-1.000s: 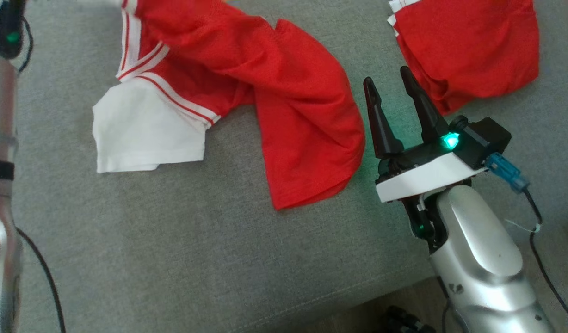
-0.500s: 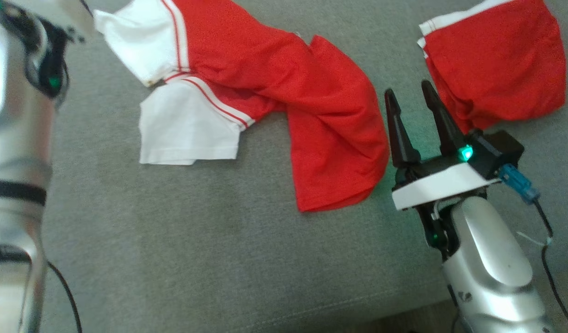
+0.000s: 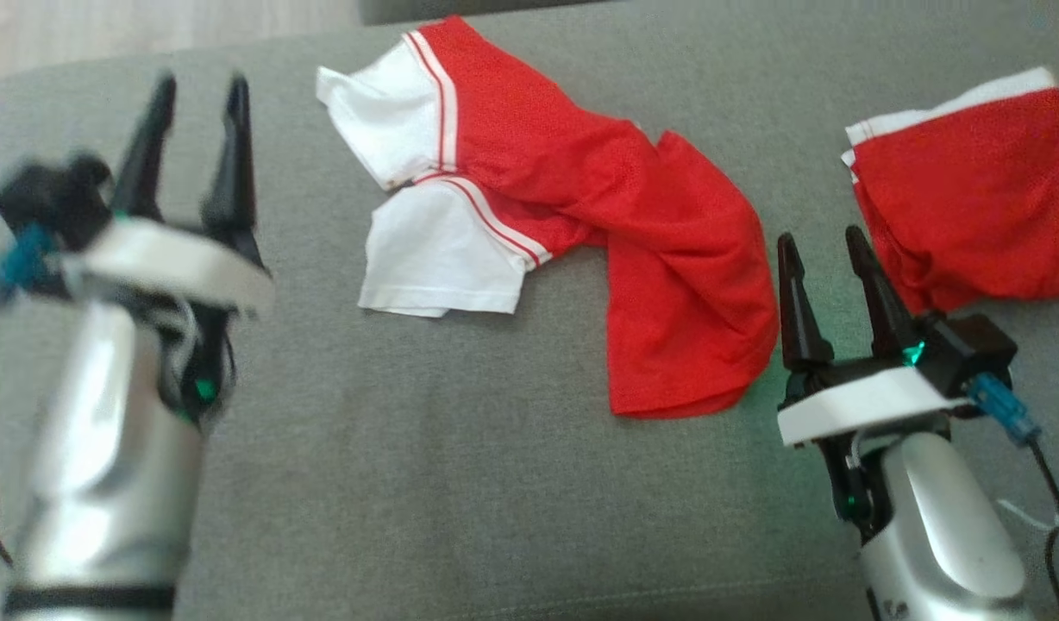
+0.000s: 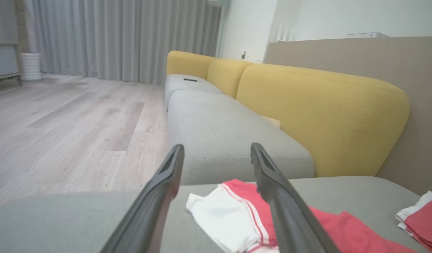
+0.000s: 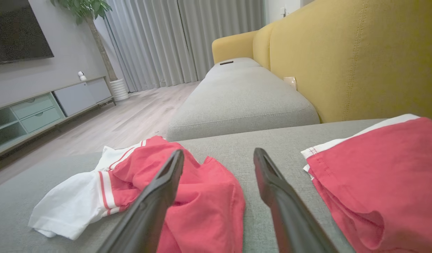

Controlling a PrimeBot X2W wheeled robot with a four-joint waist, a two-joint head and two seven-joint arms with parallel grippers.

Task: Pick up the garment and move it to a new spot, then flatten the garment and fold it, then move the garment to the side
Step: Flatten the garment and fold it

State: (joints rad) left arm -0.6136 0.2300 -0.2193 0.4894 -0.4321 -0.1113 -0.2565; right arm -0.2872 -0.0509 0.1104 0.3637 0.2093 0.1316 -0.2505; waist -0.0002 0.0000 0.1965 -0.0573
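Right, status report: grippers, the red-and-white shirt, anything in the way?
Left gripper: jaws open, empty. Right gripper: jaws open, empty. Red-and-white shirt crumpled on grey sofa seat, between them. Second red garment to its right, apart.

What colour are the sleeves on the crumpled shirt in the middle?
White sleeves, with red stripes where they join; the head view shows them best.

The garment [image 3: 667, 241] is seen in red, with white sleeves [image 3: 435, 259] edged by red and white stripes. A second garment [image 3: 969, 198] is coloured red with a white band. The seat [image 3: 409, 483] is grey, the backrest [image 4: 325, 112] yellow, the curtains [image 4: 114, 35] grey, the floor [image 4: 61, 123] pale wood
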